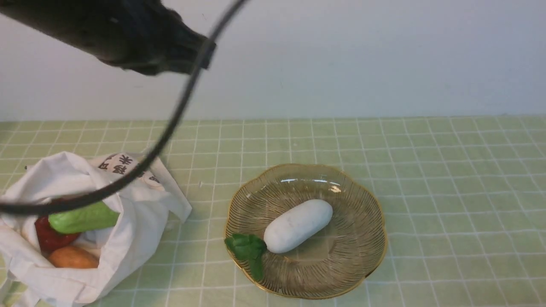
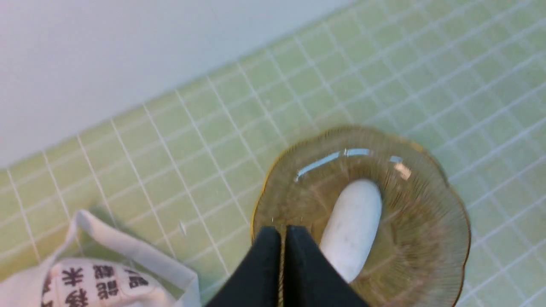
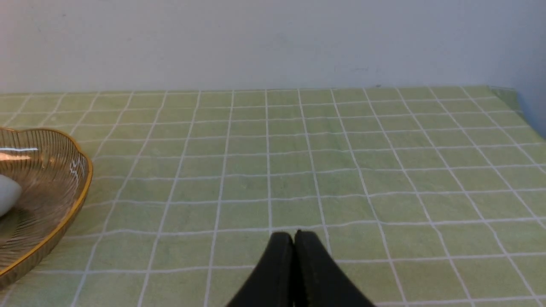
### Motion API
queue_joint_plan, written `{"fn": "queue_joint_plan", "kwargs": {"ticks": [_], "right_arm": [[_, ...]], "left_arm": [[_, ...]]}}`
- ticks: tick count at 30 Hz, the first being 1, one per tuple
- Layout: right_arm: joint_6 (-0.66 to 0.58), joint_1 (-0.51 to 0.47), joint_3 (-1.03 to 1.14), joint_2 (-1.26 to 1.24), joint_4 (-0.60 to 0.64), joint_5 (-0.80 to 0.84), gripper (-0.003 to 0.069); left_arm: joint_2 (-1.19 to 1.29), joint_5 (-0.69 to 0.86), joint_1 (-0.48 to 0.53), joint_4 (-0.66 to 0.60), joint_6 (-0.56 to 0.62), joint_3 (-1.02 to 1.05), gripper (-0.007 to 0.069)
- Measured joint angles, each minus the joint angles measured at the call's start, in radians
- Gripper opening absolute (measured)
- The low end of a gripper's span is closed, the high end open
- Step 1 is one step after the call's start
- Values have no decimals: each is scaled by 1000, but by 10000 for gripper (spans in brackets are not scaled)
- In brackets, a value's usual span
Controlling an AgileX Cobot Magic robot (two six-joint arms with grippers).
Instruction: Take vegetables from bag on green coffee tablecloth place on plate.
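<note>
Entry: you have 1 vegetable on the dish. The smooth white oblong radish (image 1: 298,226) lies on its side near the middle of the round translucent olive-amber glass plate (image 1: 354,200) with a scalloped gold rim. Its dark green leaves (image 1: 247,249) reach the rim on the side toward the bag. The other 3 are in the soft white cloth bag (image 1: 140,221), which sits slumped and open-mouthed left of the plate, near it but not touching. The green cucumber (image 1: 83,218) lies across the top. The red vegetable (image 1: 49,236) is partly hidden under it, and the orange-brown vegetable (image 1: 72,257) lies nearest the camera. The bag's patch of black Chinese characters faces up on its far side. Everything rests on the pale green tablecloth (image 1: 448,192) with a grid of thin white lines, which runs back to a plain pale wall (image 1: 362,64). Your left gripper (image 2: 283,232) has its 2 black fingers pressed together with nothing between them. In its wrist view it sits over the plate's edge, beside the radish. Your right gripper (image 3: 294,236) is likewise pressed together and empty, over bare cloth, with the plate off to one side. In the front view the dark left arm (image 1: 119,34) is blurred at the upper left, and its black cable (image 1: 170,123) loops in front of the bag.
</note>
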Motion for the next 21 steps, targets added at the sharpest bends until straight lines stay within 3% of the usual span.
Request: {"fn": "queue_joint_plan", "kwargs": {"ticks": [5, 14, 21], "right_arm": [[0, 0, 0, 0, 0, 0, -16], [0, 0, 0, 0, 0, 0, -16], [0, 0, 0, 0, 1, 0, -16]], "left_arm": [[-322, -195, 0, 8, -39, 277, -5], [-959, -722, 0, 12, -71, 864, -5], [-1275, -739, 0, 52, -71, 995, -5]]}}
